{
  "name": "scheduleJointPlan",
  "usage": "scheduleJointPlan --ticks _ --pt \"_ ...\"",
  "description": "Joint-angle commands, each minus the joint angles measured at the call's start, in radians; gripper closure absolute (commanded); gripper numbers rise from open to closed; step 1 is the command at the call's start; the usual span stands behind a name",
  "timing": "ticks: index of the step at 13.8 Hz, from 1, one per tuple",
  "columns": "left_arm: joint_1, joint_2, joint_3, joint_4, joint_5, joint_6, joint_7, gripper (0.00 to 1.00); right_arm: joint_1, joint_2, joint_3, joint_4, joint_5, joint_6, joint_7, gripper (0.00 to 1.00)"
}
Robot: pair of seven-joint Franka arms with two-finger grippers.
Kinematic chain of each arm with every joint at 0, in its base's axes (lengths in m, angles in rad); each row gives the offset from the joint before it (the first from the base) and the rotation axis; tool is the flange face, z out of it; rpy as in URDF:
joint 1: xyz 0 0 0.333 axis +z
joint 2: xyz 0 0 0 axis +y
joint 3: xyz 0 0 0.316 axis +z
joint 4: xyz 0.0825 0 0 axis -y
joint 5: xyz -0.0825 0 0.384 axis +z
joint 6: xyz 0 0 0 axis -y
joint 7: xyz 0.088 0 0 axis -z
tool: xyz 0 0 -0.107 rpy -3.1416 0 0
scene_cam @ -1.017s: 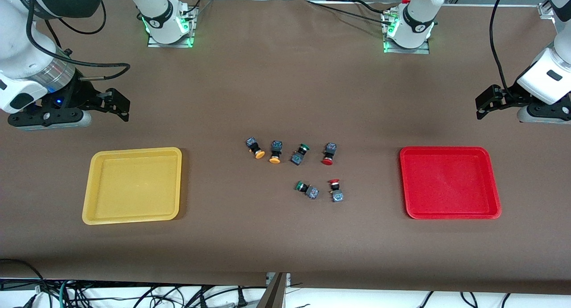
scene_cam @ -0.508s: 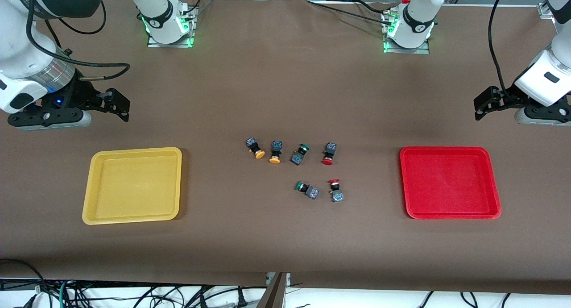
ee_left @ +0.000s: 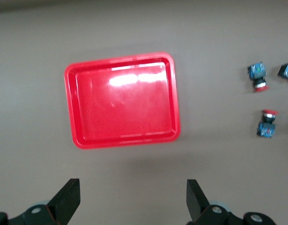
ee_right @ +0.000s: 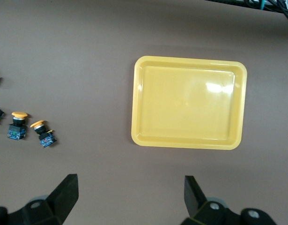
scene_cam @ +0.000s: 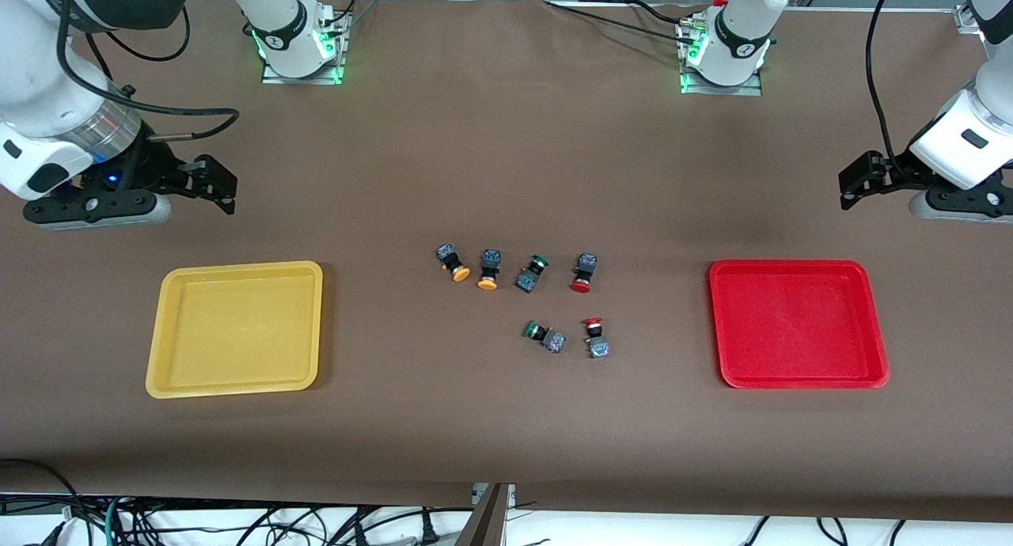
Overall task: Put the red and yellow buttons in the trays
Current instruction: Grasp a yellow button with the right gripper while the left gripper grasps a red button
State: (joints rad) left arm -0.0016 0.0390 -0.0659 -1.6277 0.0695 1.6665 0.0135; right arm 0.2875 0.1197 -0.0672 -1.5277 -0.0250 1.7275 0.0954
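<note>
red-capped button (scene_cam: 582, 273) lies flat, cap toward front camera

The tabletop (scene_cam: 506, 158) under my arms wore a matt brown covering, smooth and dull like paper or cloth, I could not tell which. The red tray (ee_left: 122, 101) looked like glossy moulded plastic with bright glare across its floor, and the yellow tray (ee_right: 188, 102) had the same smooth plastic sheen, only softer. My left claw (ee_left: 133, 204) and right claw (ee_right: 131, 199) showed matt black fingers, and the little buttons (scene_cam: 484, 269) carried smooth plastic-looking caps on dark bodies.
</note>
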Motion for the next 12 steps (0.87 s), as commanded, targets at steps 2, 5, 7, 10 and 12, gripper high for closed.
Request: scheduleJointPlan --ticks 2,5,7,10,12 --pt "-0.015 0.058 -0.005 0.028 -0.017 -0.119 0.023 0.0 0.027 0.112 0.023 0.026 0.007 0.069 -0.008 0.0" --pt "-0.02 0.116 -0.025 0.012 -0.033 -0.116 0.01 0.0 0.094 0.186 0.038 0.023 -0.013 0.083 -0.002 0.0" --pt "-0.02 0.179 -0.026 0.014 -0.083 -0.05 -0.001 0.0 0.116 0.316 0.04 0.024 0.008 0.124 -0.014 0.0" --pt "-0.055 0.272 -0.038 0.011 -0.108 0.106 -0.091 0.0 0.183 0.403 0.075 0.017 0.104 0.231 0.05 0.0" --pt "-0.099 0.35 -0.038 0.012 -0.094 0.226 -0.215 0.0 0.26 0.445 0.076 -0.009 0.135 0.317 0.142 0.0"
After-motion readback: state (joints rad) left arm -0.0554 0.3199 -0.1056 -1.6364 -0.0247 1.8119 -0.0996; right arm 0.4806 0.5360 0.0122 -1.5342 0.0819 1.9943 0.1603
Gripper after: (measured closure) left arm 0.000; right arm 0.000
